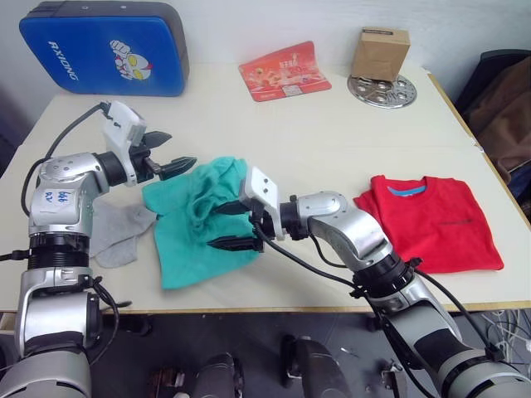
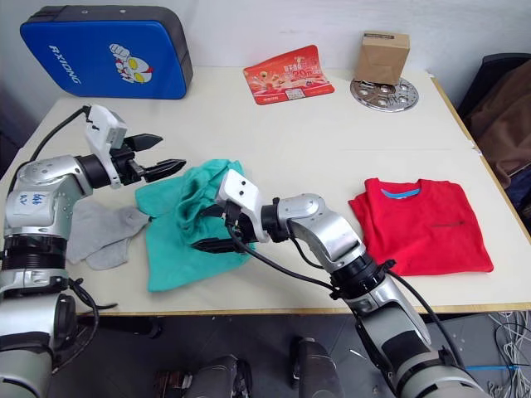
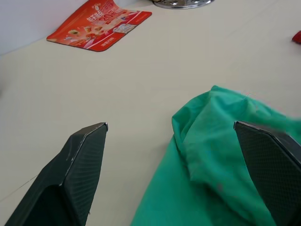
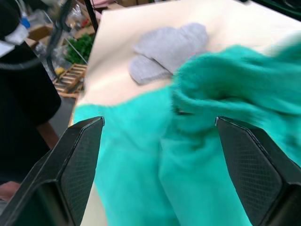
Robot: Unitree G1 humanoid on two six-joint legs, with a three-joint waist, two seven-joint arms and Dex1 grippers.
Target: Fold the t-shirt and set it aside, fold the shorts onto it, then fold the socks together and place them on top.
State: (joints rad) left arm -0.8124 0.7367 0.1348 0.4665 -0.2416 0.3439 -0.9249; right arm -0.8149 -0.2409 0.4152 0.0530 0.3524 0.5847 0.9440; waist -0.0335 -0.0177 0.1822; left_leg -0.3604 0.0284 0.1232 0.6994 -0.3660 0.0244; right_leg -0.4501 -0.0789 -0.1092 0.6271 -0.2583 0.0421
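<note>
Cream-coloured table (image 1: 332,133) set against a white wall, bearing one t-shirt, one pair of shorts and two socks. One red t-shirt (image 1: 431,220), with a blue inner collar band, lies flat and folded to a compact rectangle near the table's front right edge. One pair of teal-green shorts (image 1: 195,220) lies rumpled, with raised folds, at front centre. Two light grey socks (image 1: 116,232) lie overlapping each other just left of the shorts, close to the front edge. Left gripper (image 1: 166,153): held above the table at the upper left corner of the shorts, its two black fingers spread apart and holding nothing; one fingertip (image 3: 265,155) sits over the green cloth in the left wrist view. Right gripper (image 1: 228,225): reaching leftward over the middle of the shorts, its two fingers wide apart with bunched fabric between them, not closed on it. Along the far side of the table stand one blue padded case (image 1: 104,46), one red printed card (image 1: 284,70), and one brown cardboard box (image 1: 380,54) resting on one round perforated metal plate (image 1: 383,89).
</note>
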